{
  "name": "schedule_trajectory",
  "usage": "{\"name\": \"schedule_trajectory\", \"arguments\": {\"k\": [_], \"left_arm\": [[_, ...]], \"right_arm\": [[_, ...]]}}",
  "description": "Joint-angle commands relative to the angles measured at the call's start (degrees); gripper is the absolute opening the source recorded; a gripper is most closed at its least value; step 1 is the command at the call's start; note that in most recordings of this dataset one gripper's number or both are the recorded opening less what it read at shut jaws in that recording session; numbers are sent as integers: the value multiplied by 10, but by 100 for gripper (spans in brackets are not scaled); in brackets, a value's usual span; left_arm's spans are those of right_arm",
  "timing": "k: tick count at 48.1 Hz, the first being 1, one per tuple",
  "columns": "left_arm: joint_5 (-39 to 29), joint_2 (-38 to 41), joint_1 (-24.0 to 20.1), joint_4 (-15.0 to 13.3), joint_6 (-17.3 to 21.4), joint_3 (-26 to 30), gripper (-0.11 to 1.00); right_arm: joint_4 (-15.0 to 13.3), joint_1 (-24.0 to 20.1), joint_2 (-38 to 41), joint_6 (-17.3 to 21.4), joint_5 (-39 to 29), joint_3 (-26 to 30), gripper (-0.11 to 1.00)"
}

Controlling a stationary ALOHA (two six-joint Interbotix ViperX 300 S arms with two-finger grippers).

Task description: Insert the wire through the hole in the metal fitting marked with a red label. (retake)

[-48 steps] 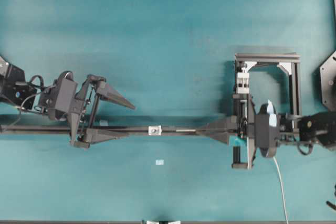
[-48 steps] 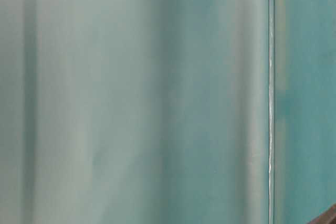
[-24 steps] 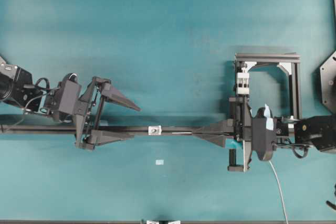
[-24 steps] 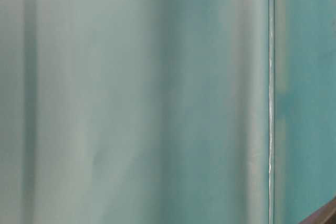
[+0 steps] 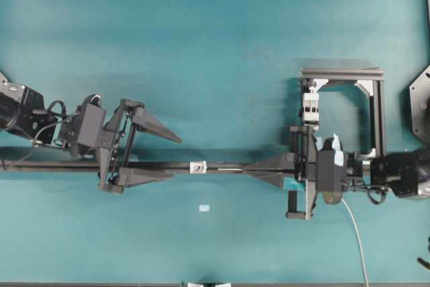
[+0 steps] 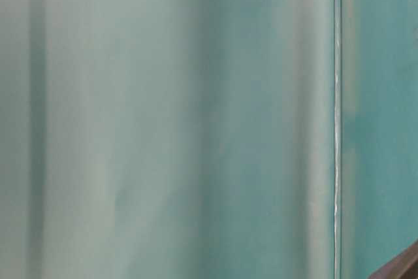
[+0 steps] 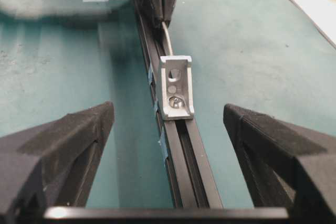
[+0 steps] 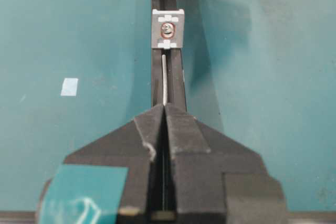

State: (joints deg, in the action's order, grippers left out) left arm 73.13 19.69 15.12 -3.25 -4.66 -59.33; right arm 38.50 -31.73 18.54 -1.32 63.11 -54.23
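Note:
The small silvery metal fitting [image 5: 197, 166] [image 7: 176, 86] [image 8: 168, 29] is bolted on a black rail [image 5: 67, 165]. Its hole [image 8: 167, 31] is ringed in red. My right gripper [image 5: 246, 169] [image 8: 165, 107] is shut on the thin pale wire [image 8: 165, 80] [image 7: 167, 38]. The wire's straight free end runs along the rail, and its tip sits right at the fitting's near side. My left gripper [image 5: 176, 158] [image 7: 168, 111] is open, one finger on each side of the rail, just short of the fitting.
A black frame [image 5: 342, 72] with a white clip block [image 5: 310, 105] stands behind the right arm. A pale sticker scrap [image 5: 204, 208] [image 8: 69, 86] lies on the teal mat. A white cable [image 5: 356, 233] trails off the right wrist. The table-level view is only teal blur.
My right gripper has moved left along the rail, carrying the wire tip closer to the fitting. My left gripper has crept slightly to the right.

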Motion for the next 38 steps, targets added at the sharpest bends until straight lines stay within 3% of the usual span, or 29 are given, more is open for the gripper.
{"name": "schedule_trajectory", "arguments": {"k": [1,38], "left_arm": [[6,-6,2,-2,0,3,57],[2,-6,2,-1,-4,11,57]], "right_arm": [[0,-3,-8,1,9,4,2],[2,-3,-1,6,11,9,2]]}}
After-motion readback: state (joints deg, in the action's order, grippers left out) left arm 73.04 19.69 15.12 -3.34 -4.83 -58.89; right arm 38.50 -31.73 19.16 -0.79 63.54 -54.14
